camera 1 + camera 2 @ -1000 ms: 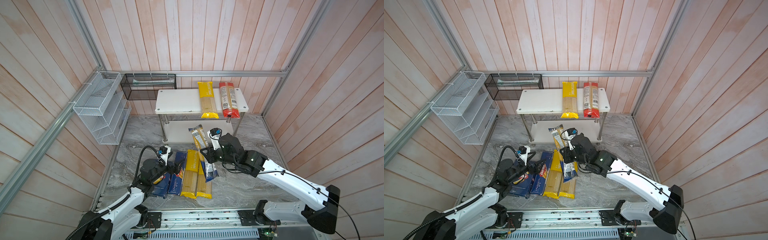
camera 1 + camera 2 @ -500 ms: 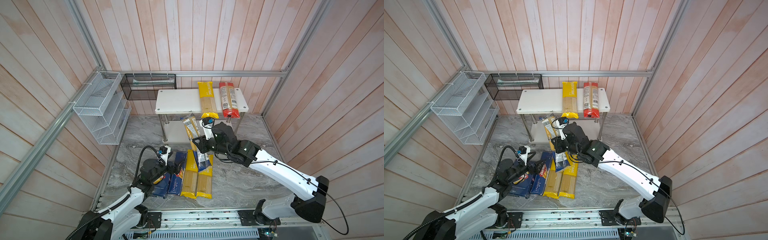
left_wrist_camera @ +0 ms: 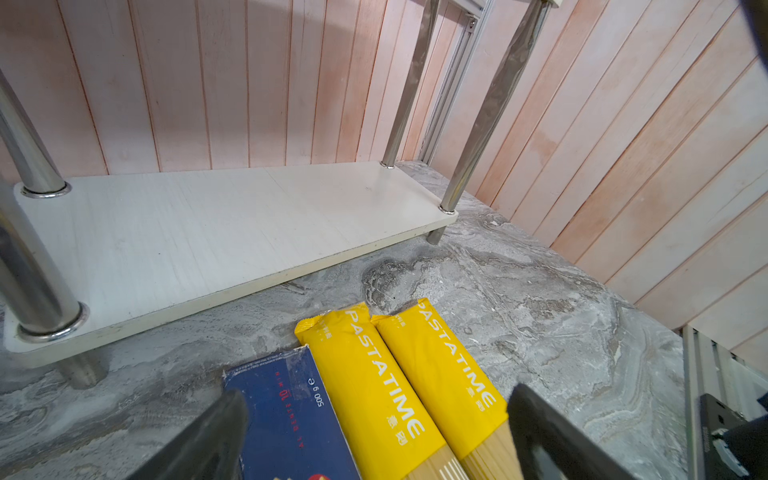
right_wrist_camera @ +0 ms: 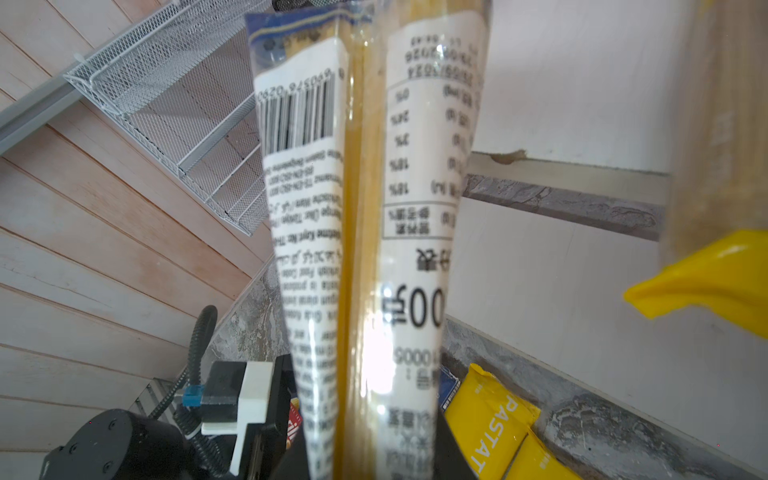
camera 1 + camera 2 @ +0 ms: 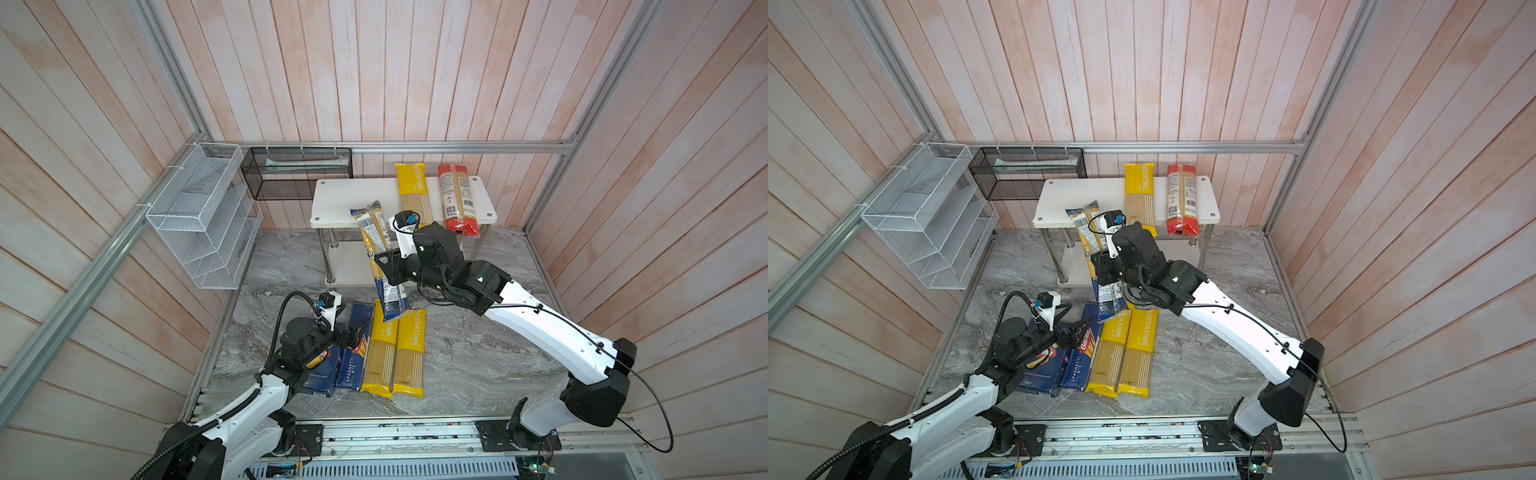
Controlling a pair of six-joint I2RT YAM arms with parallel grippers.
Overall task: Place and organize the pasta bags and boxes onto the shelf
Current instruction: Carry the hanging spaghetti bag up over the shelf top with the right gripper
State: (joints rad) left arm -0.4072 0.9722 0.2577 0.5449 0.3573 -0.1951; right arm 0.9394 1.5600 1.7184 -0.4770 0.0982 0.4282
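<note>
Two bags (image 5: 413,195) lay on the shelf (image 5: 336,203). The right gripper (image 5: 384,268) clamped the blue-ended bag (image 5: 371,228); the left gripper (image 5: 353,332) gaped over four unshelved packs (image 5: 380,353).

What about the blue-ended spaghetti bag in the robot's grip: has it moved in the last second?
Yes. The blue-ended bag, clamped in the right gripper, has risen away from the yellow bags on the floor toward the shelf.
</note>
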